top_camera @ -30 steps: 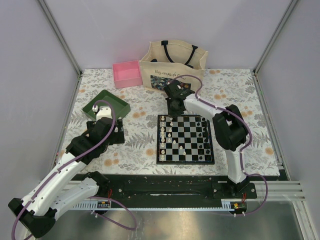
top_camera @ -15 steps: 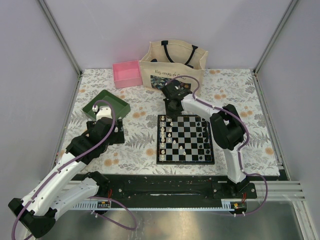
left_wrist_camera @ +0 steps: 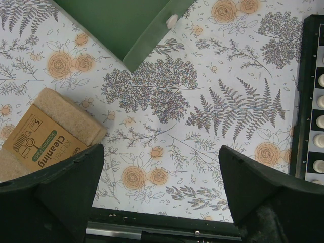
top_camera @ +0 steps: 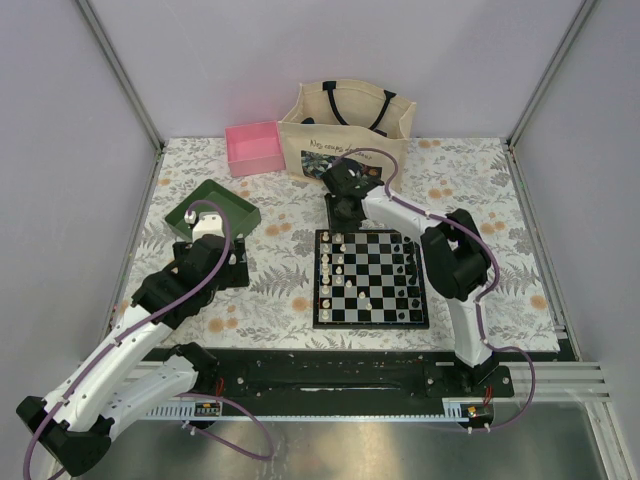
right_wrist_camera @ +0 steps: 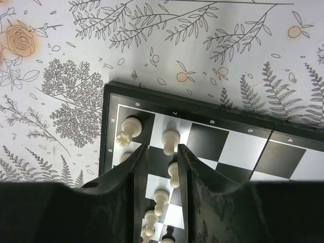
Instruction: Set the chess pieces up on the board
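Seemingly ending a placement, the right gripper [right_wrist_camera: 162, 148], narrowly parted and empty, hangs over a cream piece [right_wrist_camera: 170, 141] at the far-left corner of the board [right_wrist_camera: 107, 132] and must lift clear without toppling neighbours [right_wrist_camera: 173, 175]; the left gripper [left_wrist_camera: 161, 152] gapes wide.

The small black-bordered board [top_camera: 370, 323], checked black and white, lies flat toward 5 o'clock of the overhead view's centre. The chess pieces [right_wrist_camera: 171, 137] stand upright on it. Cream-white ones crowd its 9 o'clock side, black ones its 3 o'clock side.
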Action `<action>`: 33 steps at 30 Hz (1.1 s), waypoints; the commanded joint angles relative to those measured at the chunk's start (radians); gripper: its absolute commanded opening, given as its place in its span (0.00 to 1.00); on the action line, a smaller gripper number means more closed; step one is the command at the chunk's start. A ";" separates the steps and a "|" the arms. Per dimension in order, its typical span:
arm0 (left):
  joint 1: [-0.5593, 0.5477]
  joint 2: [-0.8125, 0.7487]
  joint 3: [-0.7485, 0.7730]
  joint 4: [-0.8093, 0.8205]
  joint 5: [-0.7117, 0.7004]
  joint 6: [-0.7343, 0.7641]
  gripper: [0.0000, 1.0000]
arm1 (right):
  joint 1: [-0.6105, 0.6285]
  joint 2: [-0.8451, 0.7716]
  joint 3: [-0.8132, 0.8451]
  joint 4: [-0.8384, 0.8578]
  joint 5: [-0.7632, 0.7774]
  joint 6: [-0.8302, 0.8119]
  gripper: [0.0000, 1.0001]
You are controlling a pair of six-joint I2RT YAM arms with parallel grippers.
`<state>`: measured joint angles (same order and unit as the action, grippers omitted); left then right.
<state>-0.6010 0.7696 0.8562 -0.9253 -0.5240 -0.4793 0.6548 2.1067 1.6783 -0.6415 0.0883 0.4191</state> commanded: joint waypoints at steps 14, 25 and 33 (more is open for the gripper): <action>0.004 -0.018 0.023 0.023 -0.014 -0.007 0.99 | 0.009 -0.136 -0.080 0.000 0.002 -0.023 0.41; 0.004 -0.015 0.023 0.023 -0.016 -0.007 0.99 | 0.012 -0.100 -0.091 0.002 -0.025 -0.013 0.40; 0.004 -0.013 0.023 0.023 -0.016 -0.007 0.99 | 0.012 -0.091 -0.104 -0.006 -0.025 -0.003 0.40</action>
<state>-0.6010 0.7609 0.8562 -0.9253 -0.5236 -0.4797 0.6552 2.0003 1.5795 -0.6483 0.0834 0.4049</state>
